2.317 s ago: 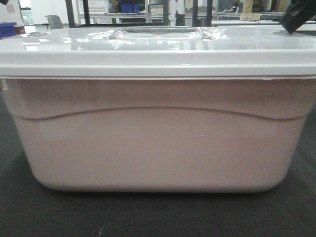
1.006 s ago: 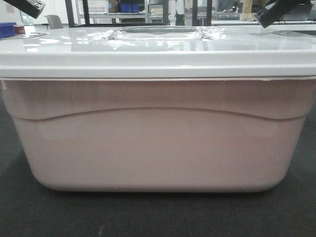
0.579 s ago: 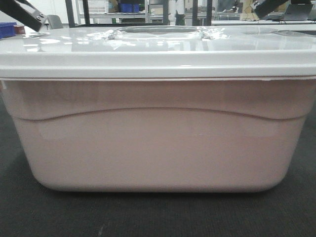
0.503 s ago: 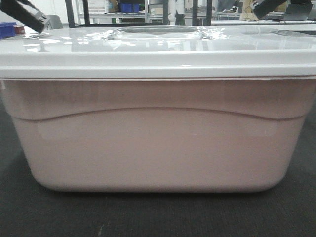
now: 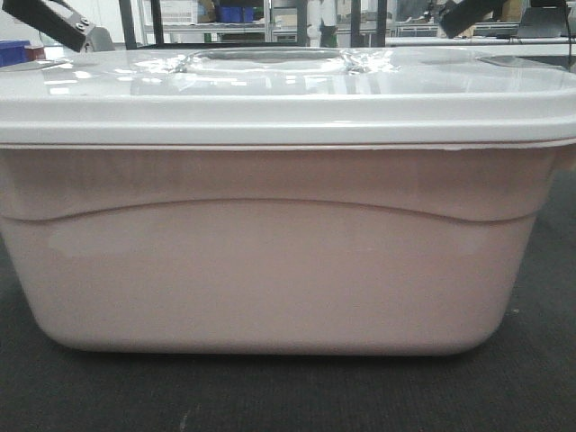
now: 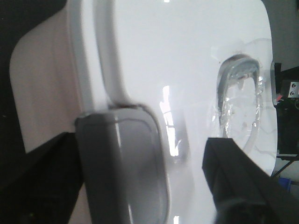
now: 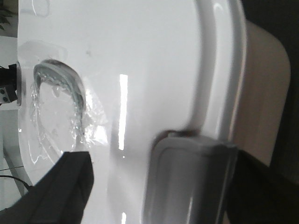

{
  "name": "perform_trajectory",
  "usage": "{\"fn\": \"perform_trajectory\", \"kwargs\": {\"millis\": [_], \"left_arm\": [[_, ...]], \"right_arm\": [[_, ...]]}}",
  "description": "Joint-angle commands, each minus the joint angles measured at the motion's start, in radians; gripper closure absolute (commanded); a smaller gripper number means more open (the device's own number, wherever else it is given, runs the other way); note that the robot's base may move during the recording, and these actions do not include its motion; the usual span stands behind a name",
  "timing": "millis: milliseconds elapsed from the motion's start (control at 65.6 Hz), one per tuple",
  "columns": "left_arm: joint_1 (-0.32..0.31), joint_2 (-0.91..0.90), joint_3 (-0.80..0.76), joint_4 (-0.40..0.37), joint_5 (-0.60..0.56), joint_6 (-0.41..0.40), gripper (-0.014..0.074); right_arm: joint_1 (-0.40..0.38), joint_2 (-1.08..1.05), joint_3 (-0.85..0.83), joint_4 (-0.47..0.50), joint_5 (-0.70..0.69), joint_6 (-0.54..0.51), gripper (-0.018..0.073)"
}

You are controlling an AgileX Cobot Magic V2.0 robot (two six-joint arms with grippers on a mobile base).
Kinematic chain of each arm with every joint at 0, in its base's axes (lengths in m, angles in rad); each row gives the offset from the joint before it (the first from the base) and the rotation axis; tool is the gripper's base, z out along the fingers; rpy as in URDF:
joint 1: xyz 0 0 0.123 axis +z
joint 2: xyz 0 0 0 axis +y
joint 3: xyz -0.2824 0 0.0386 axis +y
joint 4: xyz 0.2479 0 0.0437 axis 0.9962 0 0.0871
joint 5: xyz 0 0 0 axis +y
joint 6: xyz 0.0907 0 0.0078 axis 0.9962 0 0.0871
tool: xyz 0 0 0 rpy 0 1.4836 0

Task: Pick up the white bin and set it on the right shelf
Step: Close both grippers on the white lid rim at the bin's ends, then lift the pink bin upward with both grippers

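Observation:
The white bin [image 5: 270, 261] fills the front view: pale pinkish tub under a glossy white lid [image 5: 297, 94] with a recessed handle [image 5: 265, 58]. It rests on dark carpet. My left gripper [image 5: 54, 20] hangs over the lid's far left end and my right gripper [image 5: 468, 13] over the far right end. In the left wrist view the left gripper [image 6: 140, 158] is open, straddling a grey latch [image 6: 121, 163] at the lid's edge. The right gripper [image 7: 163, 172] is likewise open around the other grey latch [image 7: 191, 182]. I cannot make out the right shelf.
Dark carpet [image 5: 540, 378] lies in front of and beside the bin. Far behind it stand racks with blue bins [image 5: 236, 13] and dark uprights [image 5: 157, 22]. A blue bin [image 5: 13, 52] shows at the far left.
Both grippers came in over the lid's ends, the right one sliding left. In the last half second the bin shifted left in the front view and looks slightly larger.

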Motion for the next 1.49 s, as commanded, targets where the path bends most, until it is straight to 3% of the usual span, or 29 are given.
{"fn": "perform_trajectory", "kwargs": {"millis": [0, 533, 838, 1479], "left_arm": [[-0.010, -0.031, -0.023, -0.081, 0.114, 0.013, 0.0197], [-0.010, -0.031, -0.023, -0.066, 0.108, 0.014, 0.0259], [-0.010, -0.031, -0.023, -0.063, 0.108, 0.014, 0.0296], [-0.010, -0.060, -0.023, -0.105, 0.119, 0.068, 0.0302]], "right_arm": [[0.002, -0.041, -0.021, 0.084, 0.144, -0.015, -0.0064], [0.002, -0.041, -0.021, 0.083, 0.143, -0.018, -0.0059], [0.002, -0.041, -0.021, 0.083, 0.143, -0.032, 0.0168], [0.002, -0.075, -0.023, 0.120, 0.143, -0.125, 0.0167]]}}
